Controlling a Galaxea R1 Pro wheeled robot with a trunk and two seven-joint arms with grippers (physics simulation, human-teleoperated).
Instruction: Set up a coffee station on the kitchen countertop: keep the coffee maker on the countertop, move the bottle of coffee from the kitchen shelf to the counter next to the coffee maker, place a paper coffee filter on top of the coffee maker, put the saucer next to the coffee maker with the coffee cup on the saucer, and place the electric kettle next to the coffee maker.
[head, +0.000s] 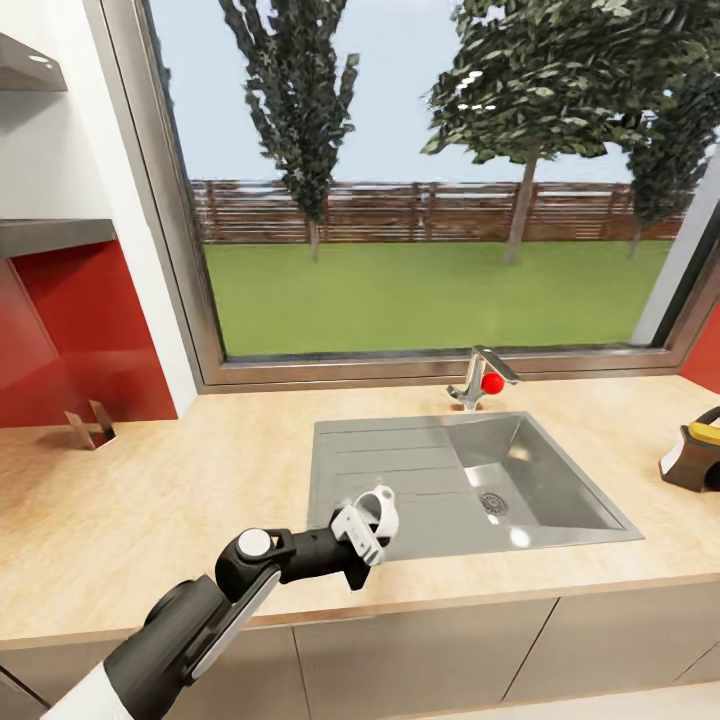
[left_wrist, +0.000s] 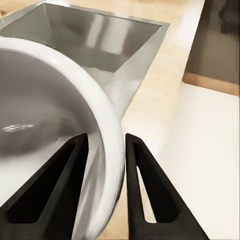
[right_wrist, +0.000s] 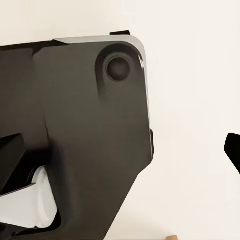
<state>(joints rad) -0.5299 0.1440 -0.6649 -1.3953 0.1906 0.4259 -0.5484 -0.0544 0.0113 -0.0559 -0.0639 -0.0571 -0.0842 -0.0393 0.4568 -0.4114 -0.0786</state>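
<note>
My left gripper is shut on the white coffee cup, holding it over the front left part of the sink's draining board. In the left wrist view the cup's white rim sits between the two black fingers. The light wood kitchen countertop runs across the head view below the window. Two dark grey slabs of the kitchen shelf jut from the wall at far left, with nothing visible on them. The coffee maker, saucer, paper coffee filter and electric kettle are out of view. The right wrist view shows a dark part of the robot's body over pale floor.
A steel sink with a tap and a red knob is set in the counter centre right. A small metal stand is at back left. A dark brown and yellow thing is cut off at the right edge.
</note>
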